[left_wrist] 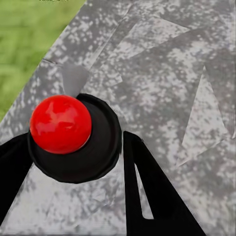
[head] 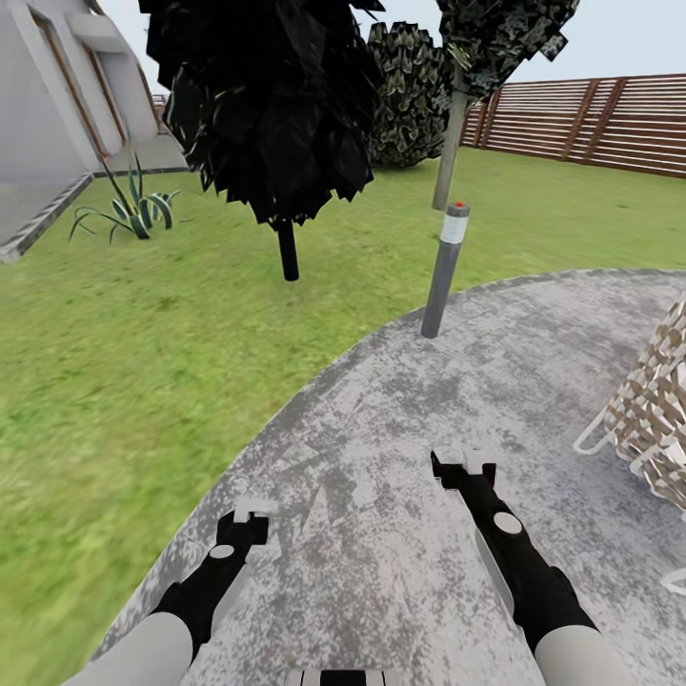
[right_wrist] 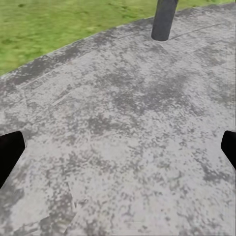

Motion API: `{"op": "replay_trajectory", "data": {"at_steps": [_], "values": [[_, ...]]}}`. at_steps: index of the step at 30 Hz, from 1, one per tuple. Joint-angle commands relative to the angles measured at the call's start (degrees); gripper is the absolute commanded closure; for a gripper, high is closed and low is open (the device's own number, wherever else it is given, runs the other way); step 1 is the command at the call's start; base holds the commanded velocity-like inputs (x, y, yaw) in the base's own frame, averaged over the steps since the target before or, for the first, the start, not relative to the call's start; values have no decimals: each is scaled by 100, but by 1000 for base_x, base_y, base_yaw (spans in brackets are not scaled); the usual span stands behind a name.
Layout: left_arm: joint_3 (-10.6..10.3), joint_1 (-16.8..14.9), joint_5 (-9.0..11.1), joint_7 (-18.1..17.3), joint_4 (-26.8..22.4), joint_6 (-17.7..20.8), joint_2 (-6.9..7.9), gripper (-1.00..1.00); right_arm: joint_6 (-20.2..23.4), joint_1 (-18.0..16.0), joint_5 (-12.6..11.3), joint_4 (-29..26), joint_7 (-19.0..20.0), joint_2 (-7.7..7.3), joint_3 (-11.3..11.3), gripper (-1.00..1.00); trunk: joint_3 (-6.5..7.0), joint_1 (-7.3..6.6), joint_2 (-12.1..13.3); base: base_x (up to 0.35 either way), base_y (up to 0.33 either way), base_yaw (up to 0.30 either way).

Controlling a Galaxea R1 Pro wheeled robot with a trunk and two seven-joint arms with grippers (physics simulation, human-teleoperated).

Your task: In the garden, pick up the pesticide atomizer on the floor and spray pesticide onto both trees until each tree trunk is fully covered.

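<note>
Rolling across the paved circle, I've got the left claw pinching something black with a red ball on top, right claw spread. Tree trunk sits at 12 o'clock behind the bollard lamp, so clipping that's my worry.

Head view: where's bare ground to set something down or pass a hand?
Bare paving runs from between the left gripper and right gripper up to the bollard lamp. The grass, bordered by the paving's edge and the spiky plant, is open too. It is crowded on the right, by the woven chair.
</note>
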Motion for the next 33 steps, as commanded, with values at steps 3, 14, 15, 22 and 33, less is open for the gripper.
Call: {"op": "replay_trajectory", "data": {"at_steps": [3, 14, 15, 22, 33], "values": [[3, 0, 2, -1, 0, 4, 0, 100, 3, 1, 0, -59, 0, 0, 1, -100, 75, -66, 122, 0, 0, 186], [17, 0, 5, -1, 0, 6, 0, 100, 5, 0, 0, -74, 0, 0, 1, -100, 333, -308, 563, 0, 0, 227], [17, 0, 6, -1, 0, 6, 0, 100, 4, 0, 0, -74, 0, 0, 1, -100, 356, -330, 603, 0, 0, 243], [24, 0, 8, -1, 0, 6, 0, 100, 3, 0, 0, -71, 0, 0, 1, -100, 514, -484, 884, 0, 0, 245], [26, 0, 8, -1, 0, 6, 0, 100, 3, 0, 0, -62, 0, 0, 1, -100, 760, -725, 1325, 0, 0, 247]]}}
